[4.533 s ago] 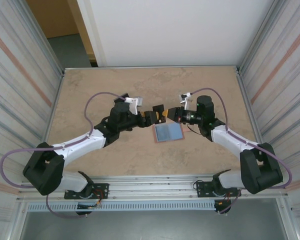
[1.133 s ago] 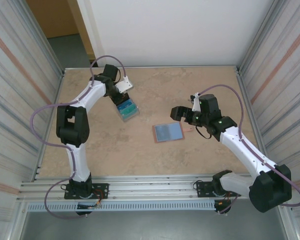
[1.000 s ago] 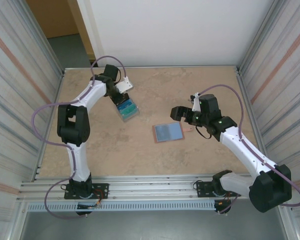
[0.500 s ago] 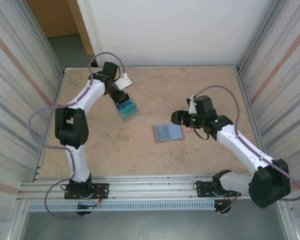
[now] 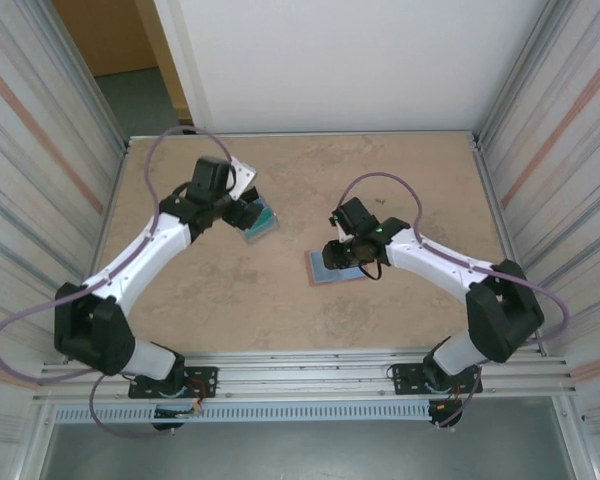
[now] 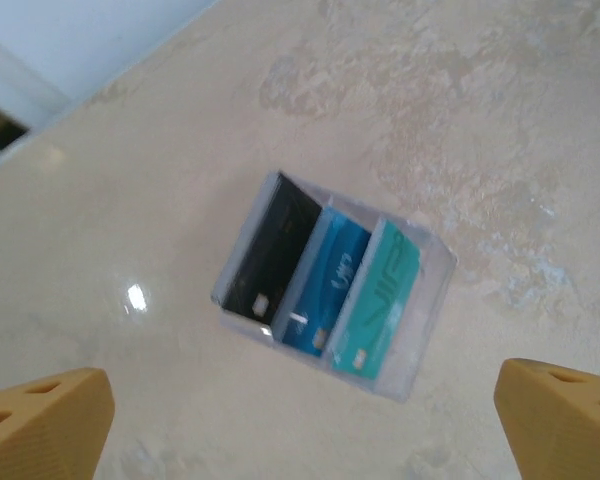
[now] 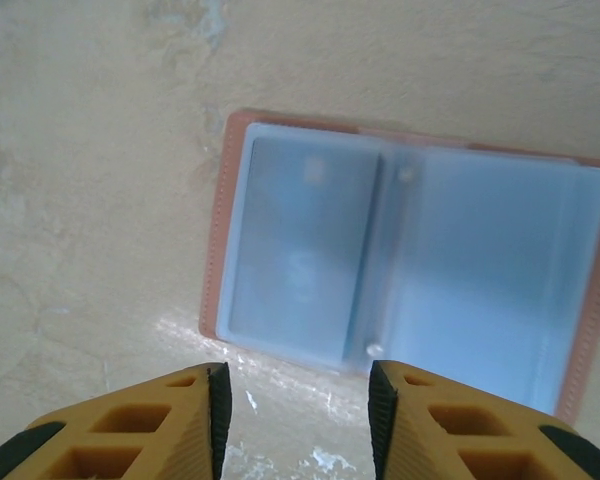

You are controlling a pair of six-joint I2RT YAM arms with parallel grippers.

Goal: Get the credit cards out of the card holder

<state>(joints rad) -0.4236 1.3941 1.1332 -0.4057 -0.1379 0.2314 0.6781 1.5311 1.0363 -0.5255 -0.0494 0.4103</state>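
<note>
Surface: beige marbled table [image 5: 280,310], boxed in by ribbed side walls [image 5: 40,160] and a white back wall [image 5: 360,60], with a metal rail [image 5: 300,366] along the near edge.

Card holder [image 5: 348,272]: opened flat on the table, right of centre; salmon-pink rim framing two blue-grey translucent pockets; partly covered from above by the head of the right arm.

Pockets [image 7: 300,250]: from the right wrist, the left one with a pale rectangular shape behind the film, too blurred to tell whether a card.

Right gripper [image 7: 295,425]: held above the holder; fingers [image 7: 140,430] partly apart, bare table in the gap, nothing clamped; no contact with the holder.

Credit cards [image 6: 325,290]: three side by side, black [image 6: 270,260], blue [image 6: 325,285] and teal [image 6: 380,300], resting in a clear case [image 6: 418,320] on the table left of centre toward the far side, well apart from the card holder.

Left gripper [image 6: 300,420]: hanging over the case, fingers [image 6: 40,420] spread wide toward the two lower corners of the wrist view, touching neither cards nor case.

Arms: both reaching inward from bases at the near rail, left toward the case, right toward the holder.
</note>
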